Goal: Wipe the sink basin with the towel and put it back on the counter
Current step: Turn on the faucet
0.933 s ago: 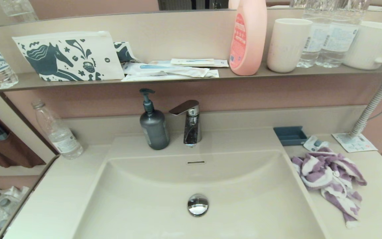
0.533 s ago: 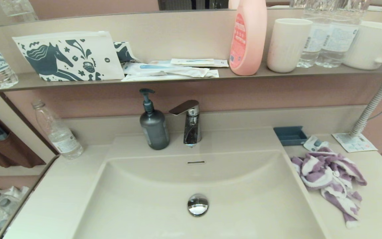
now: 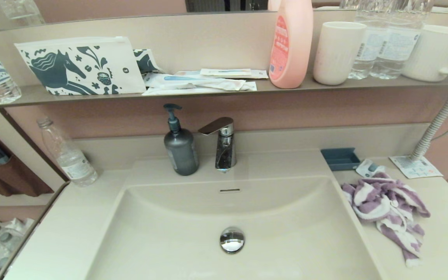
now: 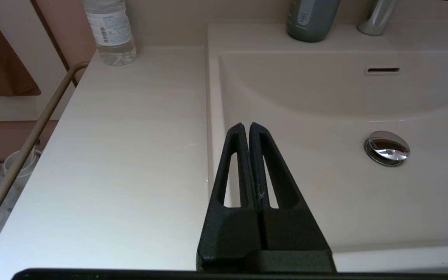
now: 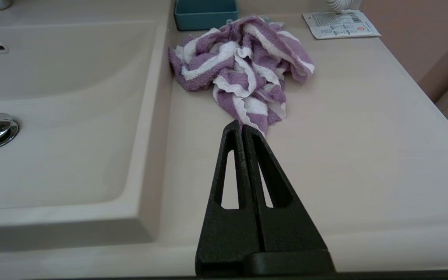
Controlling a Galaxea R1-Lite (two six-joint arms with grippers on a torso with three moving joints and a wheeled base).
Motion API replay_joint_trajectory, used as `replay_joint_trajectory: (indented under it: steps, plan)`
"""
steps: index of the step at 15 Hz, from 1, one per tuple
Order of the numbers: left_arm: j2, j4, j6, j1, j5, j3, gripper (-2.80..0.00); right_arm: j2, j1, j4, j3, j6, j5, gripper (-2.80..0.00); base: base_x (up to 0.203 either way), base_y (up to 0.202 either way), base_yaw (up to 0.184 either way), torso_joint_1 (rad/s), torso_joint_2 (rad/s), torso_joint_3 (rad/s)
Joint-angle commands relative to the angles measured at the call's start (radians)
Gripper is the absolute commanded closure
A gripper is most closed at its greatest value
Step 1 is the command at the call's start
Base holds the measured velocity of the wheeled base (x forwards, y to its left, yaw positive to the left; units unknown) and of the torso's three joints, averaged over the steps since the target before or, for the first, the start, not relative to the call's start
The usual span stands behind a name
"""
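The purple and white striped towel (image 3: pixel 387 206) lies crumpled on the cream counter (image 3: pixel 445 233) to the right of the sink basin (image 3: pixel 193 217), whose chrome drain plug (image 3: pixel 232 239) sits in the middle. Neither gripper shows in the head view. In the right wrist view my right gripper (image 5: pixel 241 125) is shut and empty, hovering near the counter's front edge just short of the towel (image 5: pixel 243 66). In the left wrist view my left gripper (image 4: pixel 246 126) is shut and empty over the basin's left rim (image 4: pixel 212 116), with the drain plug (image 4: pixel 387 147) off to its side.
A grey soap pump (image 3: pixel 180 146) and chrome faucet (image 3: pixel 224 144) stand behind the basin. A blue tray (image 3: pixel 340 158) and sachets lie behind the towel. A water bottle (image 3: pixel 68 155) stands at the back left. The shelf above holds a horse-print pouch (image 3: pixel 80 66), pink bottle (image 3: pixel 291 42) and cups.
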Motion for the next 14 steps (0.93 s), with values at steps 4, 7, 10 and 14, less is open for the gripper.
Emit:
replay_joint_trajectory:
  steps: [4, 7, 10, 14]
  plan:
    - [0.001, -0.004, 0.006, 0.000, 0.003, -0.004, 0.00, 0.000, 0.000, 0.000, 0.000, 0.000, 0.000, 0.00, 0.000, 0.000, 0.000, 0.000, 0.00, 0.000]
    - [0.019, 0.037, 0.011, 0.000, 0.001, -0.106, 0.00, 0.000, 0.000, 0.000, 0.000, 0.000, 0.000, 0.00, 0.000, 0.000, 0.000, 0.000, 0.00, 0.000]
    - [0.135, 0.086, 0.011, 0.000, -0.037, -0.229, 0.00, 0.000, 0.000, 0.000, 0.000, 0.000, 0.000, 0.00, 0.000, 0.000, 0.000, 0.000, 0.00, 0.000]
    - [0.351, 0.078, 0.012, 0.000, -0.165, -0.318, 0.00, 0.000, 0.000, 0.000, 0.000, 0.000, 0.000, 0.00, 0.000, 0.000, 0.000, 0.000, 0.00, 0.000]
